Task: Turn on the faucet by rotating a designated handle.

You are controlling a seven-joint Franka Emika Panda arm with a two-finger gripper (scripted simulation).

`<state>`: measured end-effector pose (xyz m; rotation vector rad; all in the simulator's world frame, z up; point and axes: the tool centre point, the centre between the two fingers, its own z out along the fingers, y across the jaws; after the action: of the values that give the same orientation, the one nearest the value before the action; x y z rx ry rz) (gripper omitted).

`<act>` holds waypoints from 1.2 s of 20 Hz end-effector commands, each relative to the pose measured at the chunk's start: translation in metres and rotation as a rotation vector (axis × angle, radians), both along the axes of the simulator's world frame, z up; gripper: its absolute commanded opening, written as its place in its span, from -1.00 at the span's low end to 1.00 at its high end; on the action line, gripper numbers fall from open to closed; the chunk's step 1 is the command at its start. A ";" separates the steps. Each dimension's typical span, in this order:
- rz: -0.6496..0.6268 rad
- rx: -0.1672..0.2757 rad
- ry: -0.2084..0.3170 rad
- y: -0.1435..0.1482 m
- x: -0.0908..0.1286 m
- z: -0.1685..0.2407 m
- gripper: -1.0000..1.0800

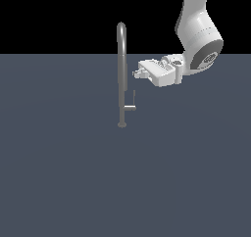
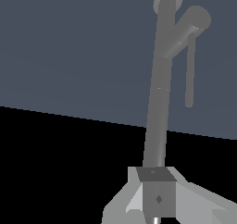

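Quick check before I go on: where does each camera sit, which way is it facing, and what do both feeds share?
Exterior view: off the arm, raised, looking down across the floor at the upright faucet; the arm and its hand enter from the exterior view's right.
Wrist view: on the wrist, looking along the pipe toward its base; only the hand's fingers show, against the pipe.
Shared: the faucet and the handle.
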<state>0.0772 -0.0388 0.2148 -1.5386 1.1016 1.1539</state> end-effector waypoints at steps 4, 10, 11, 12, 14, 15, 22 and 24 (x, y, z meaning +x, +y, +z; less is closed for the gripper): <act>-0.085 0.087 0.093 0.003 0.008 -0.037 -1.00; -0.142 0.144 0.155 0.007 0.011 -0.063 -1.00; -0.148 0.150 0.161 0.007 0.011 -0.066 -1.00; -0.152 0.154 0.165 0.008 0.012 -0.068 -1.00; -0.156 0.158 0.170 0.008 0.012 -0.070 -1.00; -0.156 0.158 0.170 0.008 0.012 -0.070 -1.00; -0.148 0.150 0.161 0.008 0.011 -0.066 -1.00; -0.148 0.150 0.161 0.008 0.011 -0.066 -1.00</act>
<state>0.0886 -0.0307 0.1489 -1.2450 1.1855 1.2448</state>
